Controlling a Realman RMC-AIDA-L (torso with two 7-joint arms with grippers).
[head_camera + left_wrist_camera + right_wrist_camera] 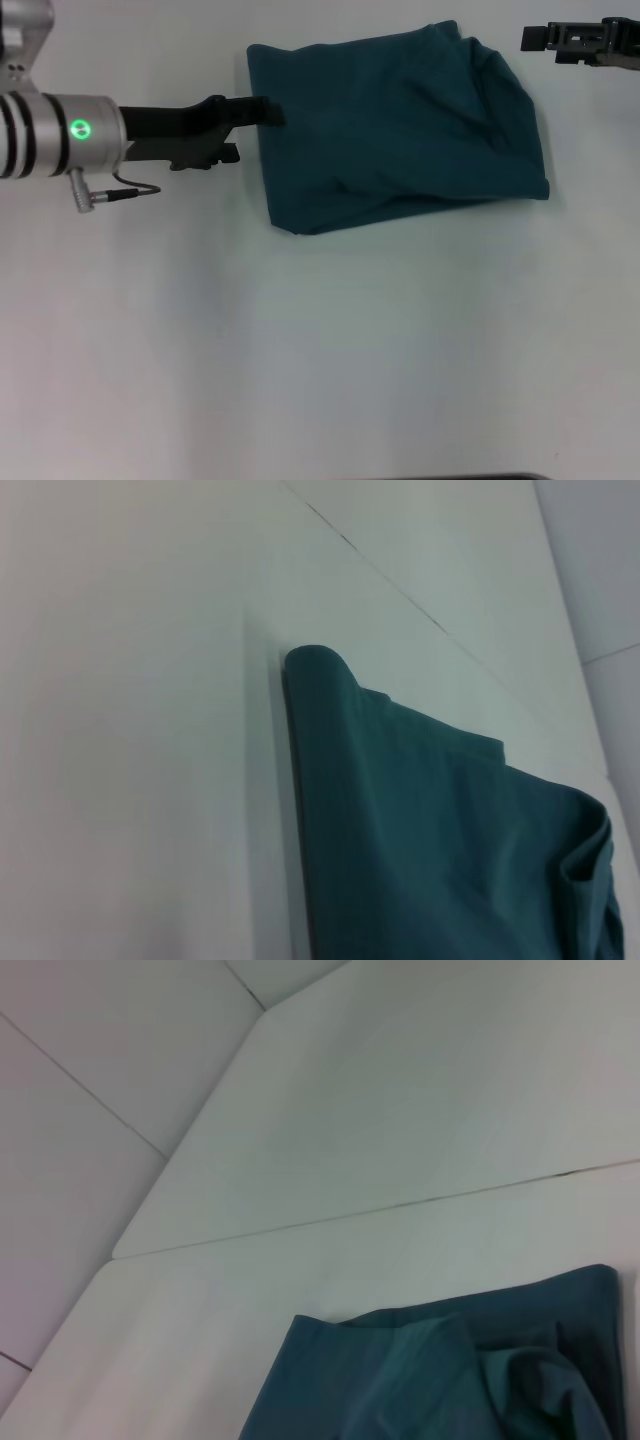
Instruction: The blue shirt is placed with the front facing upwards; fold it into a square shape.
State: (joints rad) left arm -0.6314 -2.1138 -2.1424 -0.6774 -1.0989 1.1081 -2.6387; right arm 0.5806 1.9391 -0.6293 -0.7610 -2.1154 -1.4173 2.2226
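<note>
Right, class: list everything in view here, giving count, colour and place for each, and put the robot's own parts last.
blue shirt: one, dark teal-blue, folded into a rough rectangle with creases, lying at the far middle of the table.
table: one, white, under everything, with thin seams between its panels.
left gripper: one, black, on a silver arm with a green light, at the shirt's left edge.
right gripper: one, black, at the far right, apart from the shirt.
</note>
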